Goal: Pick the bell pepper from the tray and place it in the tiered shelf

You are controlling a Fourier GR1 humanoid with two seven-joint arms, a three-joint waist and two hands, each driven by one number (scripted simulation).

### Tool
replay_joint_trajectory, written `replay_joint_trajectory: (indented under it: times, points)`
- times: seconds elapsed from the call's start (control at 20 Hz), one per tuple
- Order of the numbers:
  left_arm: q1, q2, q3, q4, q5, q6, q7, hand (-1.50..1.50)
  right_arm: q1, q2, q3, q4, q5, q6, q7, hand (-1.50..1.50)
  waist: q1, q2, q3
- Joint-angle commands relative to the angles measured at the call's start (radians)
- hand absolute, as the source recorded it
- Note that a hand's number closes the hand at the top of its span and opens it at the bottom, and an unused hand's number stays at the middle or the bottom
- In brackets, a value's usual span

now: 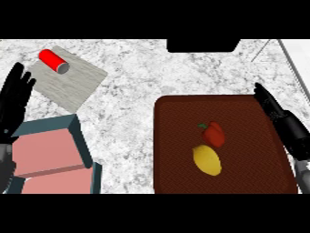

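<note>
A red bell pepper (213,133) with a green stem lies near the middle of the dark brown tray (184,113), touching a yellow lemon (207,160) just below it. The tiered shelf (50,157), teal-framed with pink shelves, stands at the lower left. My right hand (281,119) is open along the tray's right edge, fingers straight and pointing away, to the right of the pepper and apart from it. At the left edge, my left hand (8,103) rests open, fingers up, above the shelf.
A red can (52,61) lies on a pale wooden board (73,84) at the upper left. A black block (203,45) sits at the counter's far edge. The marbled counter ends along a grey rail (298,77) at the right.
</note>
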Motion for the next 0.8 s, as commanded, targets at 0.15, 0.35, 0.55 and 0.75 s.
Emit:
replay_joint_trajectory:
  times: [0.15, 0.35, 0.55, 0.75]
  points:
    - [-0.05, -0.023, -0.061, -0.005, -0.019, -0.038, 0.037, 0.0, -0.299, 0.005, 0.009, 0.085, -0.093, 0.235, -0.049, 1.5, 0.059, -0.03, 0.009]
    - [-0.096, -0.056, -0.099, 0.038, 0.007, -0.092, 0.07, 0.0, -0.489, 0.054, -0.044, 0.361, -0.032, 0.139, 0.017, 1.5, 0.069, -0.02, 0.008]
    - [-0.077, -0.074, -0.123, -0.015, -0.008, -0.064, 0.107, 0.0, -0.446, 0.101, -0.065, 0.411, -0.299, 0.466, -0.041, -1.5, 0.068, -0.025, 0.011]
    - [-0.073, -0.079, -0.096, 0.022, -0.002, -0.084, 0.08, 0.0, -0.56, -0.009, -0.092, 0.512, -0.325, 0.723, -0.104, -1.5, 0.049, -0.029, 0.009]
